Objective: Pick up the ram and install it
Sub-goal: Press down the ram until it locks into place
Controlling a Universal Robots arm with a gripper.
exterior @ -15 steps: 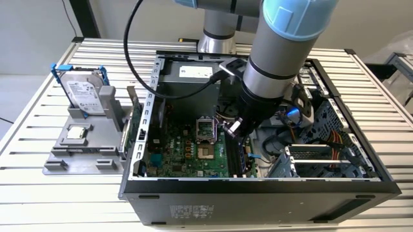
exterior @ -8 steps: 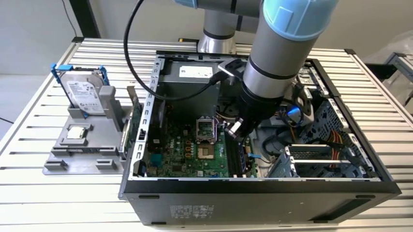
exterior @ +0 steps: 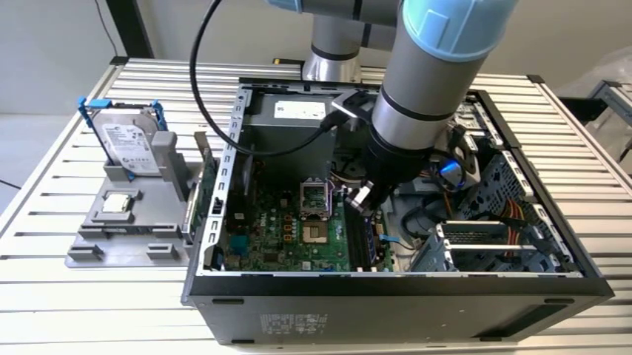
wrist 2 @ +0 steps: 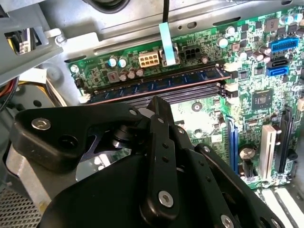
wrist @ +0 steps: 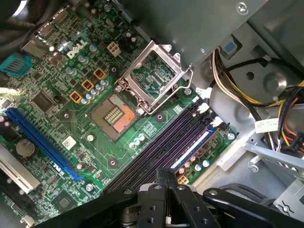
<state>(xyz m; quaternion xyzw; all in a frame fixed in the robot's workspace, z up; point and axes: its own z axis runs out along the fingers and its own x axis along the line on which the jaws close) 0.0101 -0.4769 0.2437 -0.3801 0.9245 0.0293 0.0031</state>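
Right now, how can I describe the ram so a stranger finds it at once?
Look inside the open computer case at the green motherboard. Parallel memory slots run near its edge. The ram is the dark blue chip-covered stick in the outermost slot; neighbouring slots look empty.

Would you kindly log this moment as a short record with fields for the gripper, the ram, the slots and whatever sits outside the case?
gripper: inside the open computer case, low over the motherboard's memory slots, gripper
ram: a dark blue stick lying along the outermost slot, in the second wrist view
cpu socket: open, load plate raised
outside the case: hard drive in a blue frame, upright in a grey holder at the exterior view's left
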